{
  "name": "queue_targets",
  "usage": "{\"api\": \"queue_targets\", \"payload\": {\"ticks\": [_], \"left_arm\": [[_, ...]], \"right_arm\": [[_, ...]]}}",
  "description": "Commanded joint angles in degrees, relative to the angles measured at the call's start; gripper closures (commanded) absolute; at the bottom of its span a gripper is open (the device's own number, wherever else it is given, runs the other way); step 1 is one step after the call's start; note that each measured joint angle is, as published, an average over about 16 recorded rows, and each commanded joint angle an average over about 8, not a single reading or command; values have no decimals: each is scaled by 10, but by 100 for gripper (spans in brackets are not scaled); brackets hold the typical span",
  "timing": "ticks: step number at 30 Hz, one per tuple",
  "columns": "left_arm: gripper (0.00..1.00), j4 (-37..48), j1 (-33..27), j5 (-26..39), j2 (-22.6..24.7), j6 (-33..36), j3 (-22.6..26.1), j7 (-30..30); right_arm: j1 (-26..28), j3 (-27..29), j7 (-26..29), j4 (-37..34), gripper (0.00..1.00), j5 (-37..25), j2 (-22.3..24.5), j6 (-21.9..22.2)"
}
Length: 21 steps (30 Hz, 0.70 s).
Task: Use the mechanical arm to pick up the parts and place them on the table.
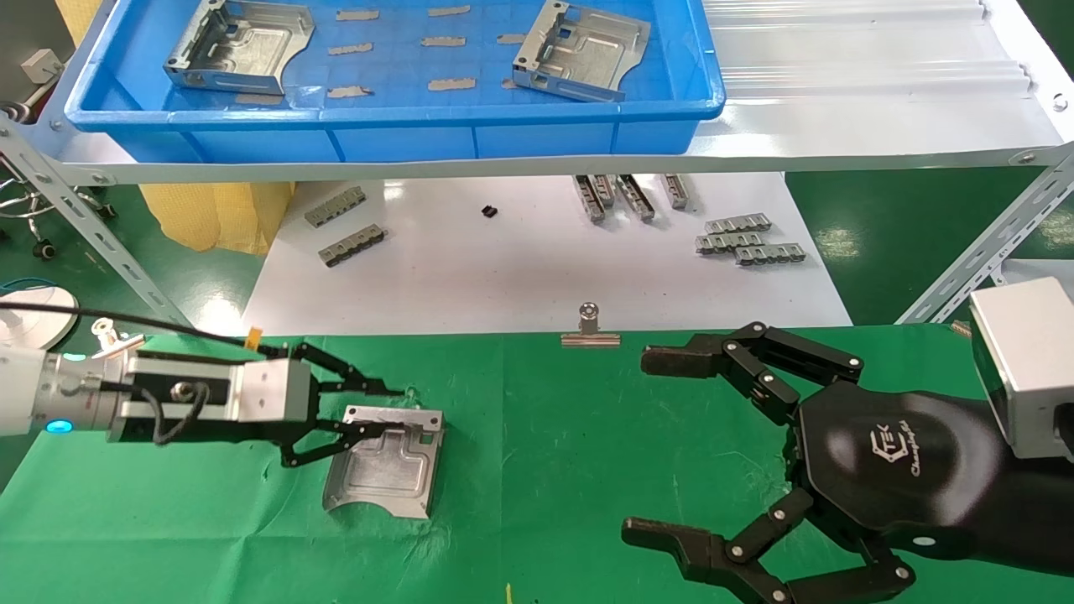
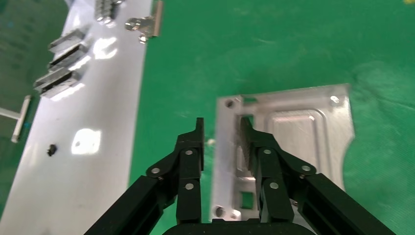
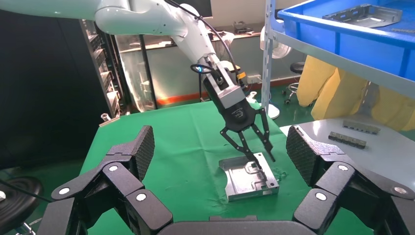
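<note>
One silver-grey part lies flat on the green table, also seen in the left wrist view and the right wrist view. My left gripper is open, its jaws straddling the part's upturned far edge with a gap showing. Two more parts lie in the blue tray on the shelf. My right gripper, the black mechanical arm hand, is open and empty above the table's right side.
A white sheet behind the table carries small grey notched strips and a small black piece. A silver clip holds the cloth's far edge. Slanted metal shelf struts stand at both sides.
</note>
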Motion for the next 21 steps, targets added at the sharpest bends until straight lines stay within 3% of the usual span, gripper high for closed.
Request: {"api": "queue_targets", "payload": {"ticks": [1, 13, 21], "left_arm": [[0, 8, -5, 0, 4, 5, 0, 0], [0, 48, 32, -93, -23, 40, -61, -153], [0, 51, 40, -106, -28, 42, -69, -163]], "right_arm": [[0, 0, 0, 0, 0, 0, 0, 0], [0, 0, 0, 0, 0, 0, 0, 0], [0, 0, 0, 0, 0, 0, 0, 0]]}}
